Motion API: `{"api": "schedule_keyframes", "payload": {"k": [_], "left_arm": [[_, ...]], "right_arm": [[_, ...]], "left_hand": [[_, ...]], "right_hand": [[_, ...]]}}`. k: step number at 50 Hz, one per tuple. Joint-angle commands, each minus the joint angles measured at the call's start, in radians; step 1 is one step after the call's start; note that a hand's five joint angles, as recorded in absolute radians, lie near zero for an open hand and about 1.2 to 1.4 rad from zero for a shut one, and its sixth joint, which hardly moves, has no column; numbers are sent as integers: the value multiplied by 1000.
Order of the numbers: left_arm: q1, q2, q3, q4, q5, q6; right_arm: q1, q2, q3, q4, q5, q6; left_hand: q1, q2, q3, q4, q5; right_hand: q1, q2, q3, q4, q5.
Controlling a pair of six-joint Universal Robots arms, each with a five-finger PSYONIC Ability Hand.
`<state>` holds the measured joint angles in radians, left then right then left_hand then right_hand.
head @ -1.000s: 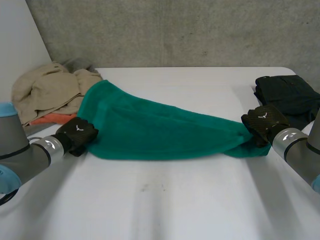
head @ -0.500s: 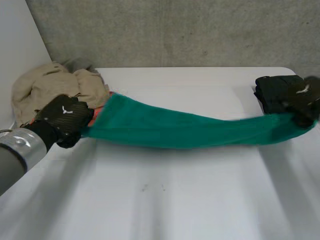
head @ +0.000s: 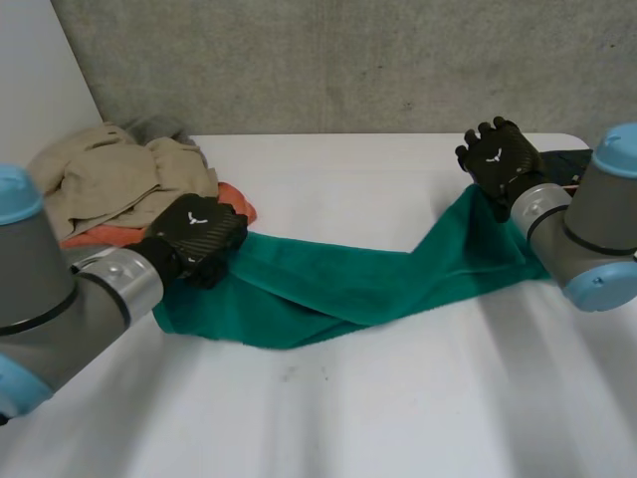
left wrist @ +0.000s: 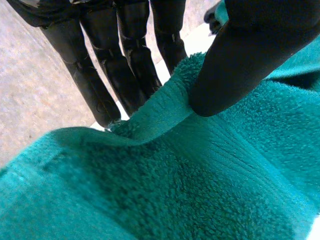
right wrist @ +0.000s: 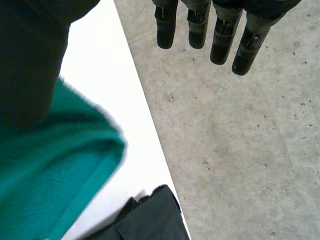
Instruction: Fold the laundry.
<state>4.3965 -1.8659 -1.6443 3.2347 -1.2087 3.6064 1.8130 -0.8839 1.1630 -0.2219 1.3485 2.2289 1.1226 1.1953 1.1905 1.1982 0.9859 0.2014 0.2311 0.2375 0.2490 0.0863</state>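
Currently at the spread-out step, judging by the cloth: the green towel (head: pixel 328 284) lies as a twisted, bunched rope across the white table (head: pixel 348 408), and no fold has been made yet.

- The left hand (head: pixel 194 237) is at the towel's left end, raised above the table, just beside the orange garment (head: pixel 237 206) and the beige pile (head: pixel 100 174).
- The right hand (head: pixel 496 157) is raised over the far right of the table. The towel's right end climbs up to it, in front of the dark folded garment (head: pixel 572 164).

What the wrist views add:
- Left wrist view: the grip is clear. The thumb (left wrist: pixel 235 60) presses a ridge of terry against straight fingers (left wrist: pixel 125 70) behind it, which makes a firm pinch on the edge. The head view shows just the back of the hand.
- Right wrist view: the fingers (right wrist: pixel 220 35) are straight and well apart from the cloth. The towel sits under the thumb side and looks draped rather than gripped. From the head view it could pass for a hold.

Next move, as a judgement: the right hand needs a real pinch on a right-end corner. Both hands then pull apart to take out the twist and lay the towel flat. The risk is that the draped end slides off.
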Motion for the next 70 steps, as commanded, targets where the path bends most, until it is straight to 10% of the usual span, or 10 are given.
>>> {"api": "schedule_keyframes", "payload": {"k": [1,10,23,54,60,70], "left_arm": [[-8,-61,49,-6,-49,0],[-6,-58,35,-3,-49,0],[0,-47,37,-1,-51,1],[-19,59,106,4,-55,-9],[-23,68,110,4,-55,-9],[-23,68,133,5,-55,-9]], "right_arm": [[-7,-185,133,-5,8,299],[-40,-322,259,205,-80,422],[-52,-34,77,251,-69,230],[-60,296,-239,254,-131,344],[-55,312,-270,245,-140,347],[-52,263,-289,185,-120,437]], "left_hand": [[274,201,206,198,236],[274,201,206,198,236],[274,201,206,198,236],[274,201,206,198,236],[274,201,206,198,236],[274,201,206,198,236]], "right_hand": [[-27,-57,-63,-74,-86],[127,97,91,79,68],[471,441,435,423,411],[556,526,520,508,496],[1193,1164,1157,1146,1134],[1195,1165,1159,1147,1135]]}}
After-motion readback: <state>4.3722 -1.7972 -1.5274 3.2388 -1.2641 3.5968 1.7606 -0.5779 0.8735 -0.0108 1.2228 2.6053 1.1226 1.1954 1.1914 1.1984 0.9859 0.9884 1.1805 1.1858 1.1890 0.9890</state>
